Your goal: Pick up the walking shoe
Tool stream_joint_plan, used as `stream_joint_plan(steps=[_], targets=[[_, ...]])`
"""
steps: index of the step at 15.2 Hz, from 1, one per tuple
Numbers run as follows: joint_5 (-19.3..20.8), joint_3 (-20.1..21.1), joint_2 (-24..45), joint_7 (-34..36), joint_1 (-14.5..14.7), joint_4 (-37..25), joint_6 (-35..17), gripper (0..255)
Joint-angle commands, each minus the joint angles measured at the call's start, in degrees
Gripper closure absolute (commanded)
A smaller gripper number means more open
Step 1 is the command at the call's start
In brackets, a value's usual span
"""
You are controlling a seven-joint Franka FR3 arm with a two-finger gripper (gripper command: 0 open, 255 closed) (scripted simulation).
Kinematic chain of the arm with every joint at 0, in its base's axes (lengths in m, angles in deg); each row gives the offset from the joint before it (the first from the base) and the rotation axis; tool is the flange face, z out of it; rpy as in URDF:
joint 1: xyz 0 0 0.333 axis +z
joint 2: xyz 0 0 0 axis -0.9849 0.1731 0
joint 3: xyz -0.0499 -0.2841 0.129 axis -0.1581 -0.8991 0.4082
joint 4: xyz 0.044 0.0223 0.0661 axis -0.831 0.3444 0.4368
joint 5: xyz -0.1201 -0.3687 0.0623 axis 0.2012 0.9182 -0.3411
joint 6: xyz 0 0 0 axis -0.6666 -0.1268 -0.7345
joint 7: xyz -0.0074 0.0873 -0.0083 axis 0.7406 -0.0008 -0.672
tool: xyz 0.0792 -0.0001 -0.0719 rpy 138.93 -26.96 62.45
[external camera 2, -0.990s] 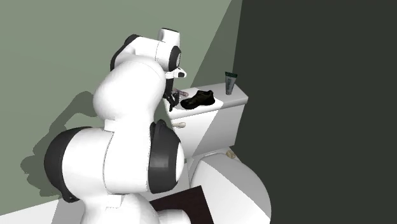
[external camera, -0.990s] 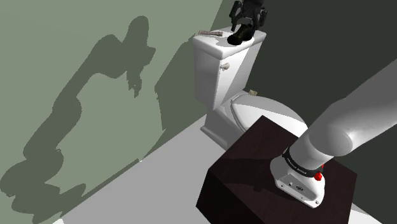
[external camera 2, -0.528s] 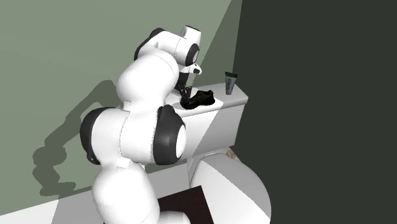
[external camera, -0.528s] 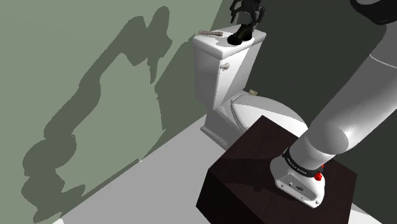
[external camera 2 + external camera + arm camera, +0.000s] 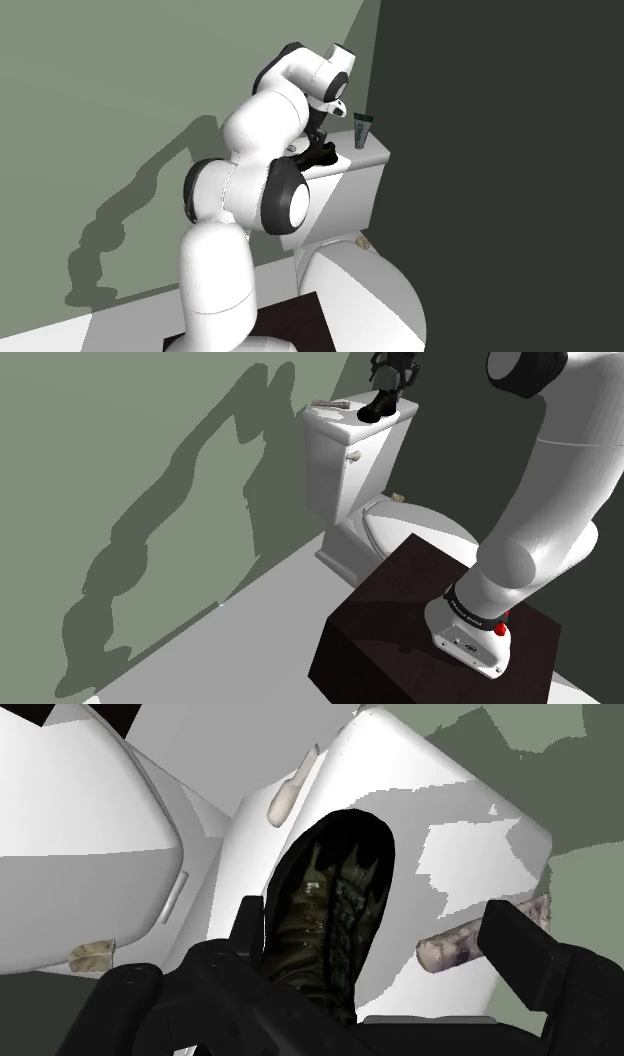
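A black walking shoe [image 5: 372,412] lies on the white toilet tank lid [image 5: 335,420], near the lid's right end in the shoulder view. My black gripper [image 5: 389,388] hangs just above it, pointing down. In the wrist view the gripper [image 5: 385,944] is open and the shoe [image 5: 335,914] lies between the fingers, close against one finger [image 5: 247,926] and well apart from the other. In the second exterior view the shoe [image 5: 322,156] sits under the hand, partly hidden by the arm.
A pale mottled roll [image 5: 452,948] lies on the lid beside the shoe. A grey tube [image 5: 361,130] stands upright at the lid's far end. The flush handle [image 5: 352,454], toilet seat cover [image 5: 410,527] and dark stand [image 5: 420,622] lie below.
The arm has swung along the tank and its elbow has risen. In the second exterior view the hand moved right, from beside the shoe's toe to over the shoe. The shoe has not moved.
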Motion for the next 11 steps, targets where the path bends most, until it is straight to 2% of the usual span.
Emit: stream_joint_plan(steps=[1, 3, 11], targets=[[-3.01, -0.52, 4.02, 1.86, -2.63, -5.17, 1.39, 0], [-5.6, -0.75, 7.67, 3.63, -5.33, -9.78, 2.5, 0], [-5.05, -0.85, 6.31, 1.07, -3.8, -1.95, -3.4, 0]])
